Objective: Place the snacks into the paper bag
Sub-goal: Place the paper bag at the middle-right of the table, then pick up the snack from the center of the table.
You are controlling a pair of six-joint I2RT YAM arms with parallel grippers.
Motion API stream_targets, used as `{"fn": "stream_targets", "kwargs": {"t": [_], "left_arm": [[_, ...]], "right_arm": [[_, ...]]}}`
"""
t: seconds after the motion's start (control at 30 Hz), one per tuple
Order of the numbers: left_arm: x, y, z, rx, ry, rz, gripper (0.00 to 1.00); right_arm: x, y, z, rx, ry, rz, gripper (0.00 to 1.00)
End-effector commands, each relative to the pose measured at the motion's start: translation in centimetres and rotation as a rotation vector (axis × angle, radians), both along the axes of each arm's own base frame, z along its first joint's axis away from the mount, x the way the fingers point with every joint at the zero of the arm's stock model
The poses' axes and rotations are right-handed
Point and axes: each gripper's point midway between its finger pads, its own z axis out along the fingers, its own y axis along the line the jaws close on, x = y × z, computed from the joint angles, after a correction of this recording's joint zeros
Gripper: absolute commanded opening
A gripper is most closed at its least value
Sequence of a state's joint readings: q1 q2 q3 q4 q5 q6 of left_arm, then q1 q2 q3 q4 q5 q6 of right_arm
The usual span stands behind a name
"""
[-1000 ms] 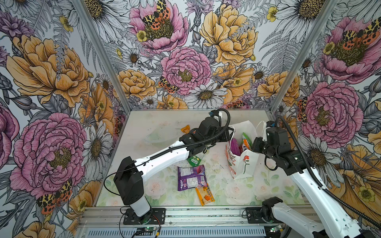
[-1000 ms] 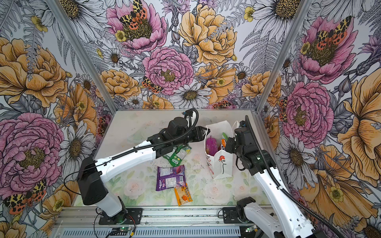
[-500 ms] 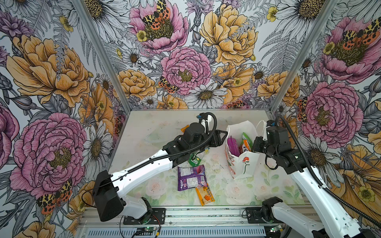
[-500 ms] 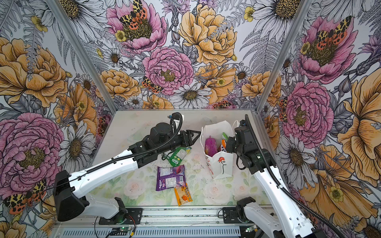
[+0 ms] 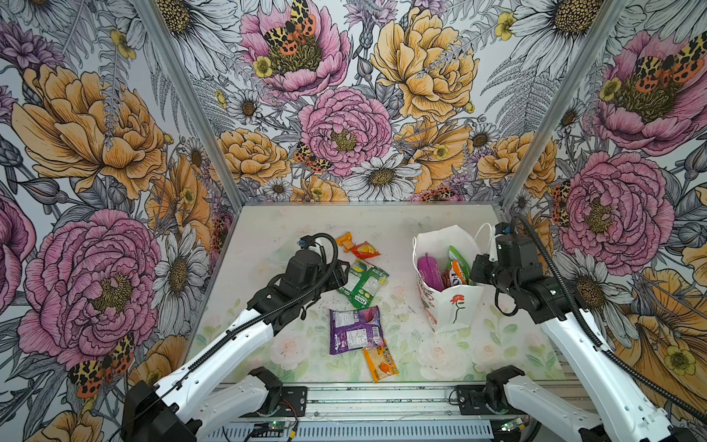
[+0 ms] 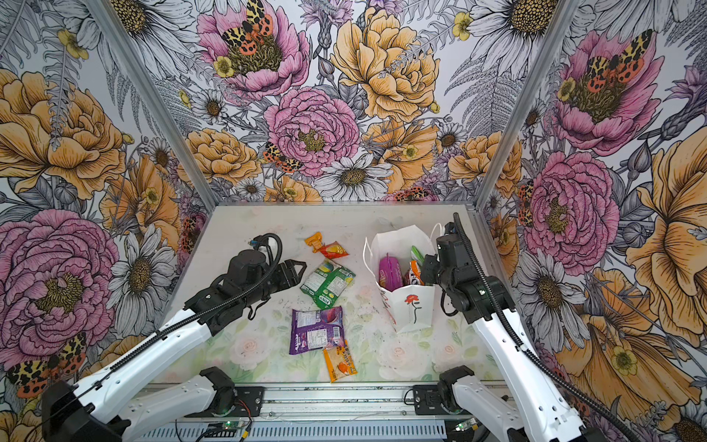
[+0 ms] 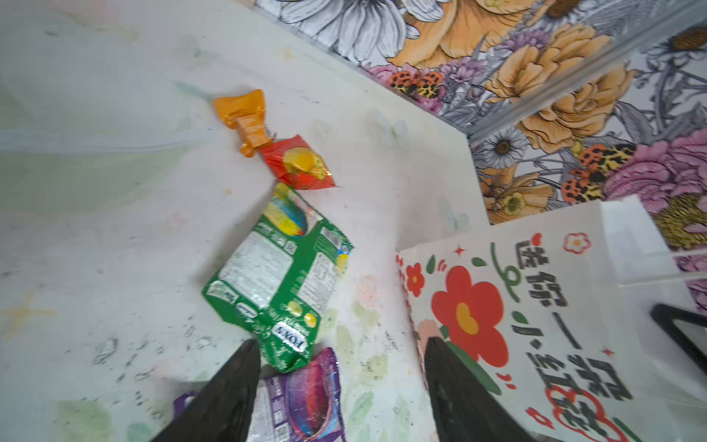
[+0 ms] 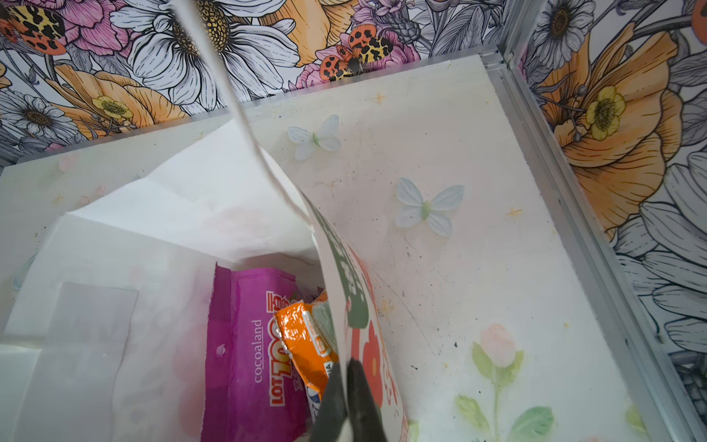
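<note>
Pulled back leftwards from the mouth of the paper bag (image 6: 409, 313) since a second ago, the left gripper (image 6: 297, 273) now hangs centre-left in a top view, its jaws apart and empty, just left of the green-white packet (image 6: 328, 282). Above that packet lie an orange sachet (image 6: 316, 242) and a red sachet (image 6: 335, 250), touching each other. Below it lies the purple pouch (image 6: 316, 335), with a flat orange packet (image 6: 339, 363) touching its lower right corner. Right of centre the paper bag stands upright and open, holding a magenta pouch (image 6: 388, 269), an orange wrapper (image 6: 415, 272) and a green wrapper (image 6: 416, 253). At its right rim the right gripper (image 8: 346, 367) has its jaws together, clamped on the bag's wall
</note>
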State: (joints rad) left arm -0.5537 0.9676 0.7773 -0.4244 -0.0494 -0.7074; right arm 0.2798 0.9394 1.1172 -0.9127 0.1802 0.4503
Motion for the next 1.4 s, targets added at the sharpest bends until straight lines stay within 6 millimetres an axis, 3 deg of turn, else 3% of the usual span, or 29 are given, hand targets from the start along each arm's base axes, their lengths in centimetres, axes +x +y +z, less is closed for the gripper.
{"fn": "stream_targets", "kwargs": {"t": [0.0, 0.13, 0.27, 0.83, 1.07, 1.27, 1.37], "left_arm": [[-0.3, 2.0, -2.5, -0.014, 0.049, 0.060, 0.71], [0.7, 1.4, -5.4, -0.149, 0.072, 0.064, 0.71], [1.6, 0.5, -8.2, -0.164, 0.111, 0.077, 0.69], [2.9, -5.1, -16.4, -0.272, 0.263, 0.077, 0.64], [3.1, -6.5, -18.5, -0.336, 0.304, 0.063, 0.49], [3.3, -6.4, -18.8, -0.328, 0.302, 0.073, 0.41], [3.4, -6.3, -18.8, -0.322, 0.298, 0.074, 0.30]], "right_arm": [[0.5, -0.6, 2.5, 0.005, -0.113, -0.025, 0.00], [0.4, -0.5, 2.3, 0.009, -0.118, -0.021, 0.00], [0.3, -0.5, 2.2, 0.015, -0.122, -0.017, 0.00], [-0.2, -0.4, 2.1, 0.033, -0.138, -0.013, 0.00], [-0.2, -0.3, 2.0, 0.036, -0.135, -0.012, 0.00], [-0.1, -0.4, 1.9, 0.035, -0.136, -0.014, 0.00], [-0.1, -0.4, 1.9, 0.034, -0.135, -0.014, 0.00]]}}
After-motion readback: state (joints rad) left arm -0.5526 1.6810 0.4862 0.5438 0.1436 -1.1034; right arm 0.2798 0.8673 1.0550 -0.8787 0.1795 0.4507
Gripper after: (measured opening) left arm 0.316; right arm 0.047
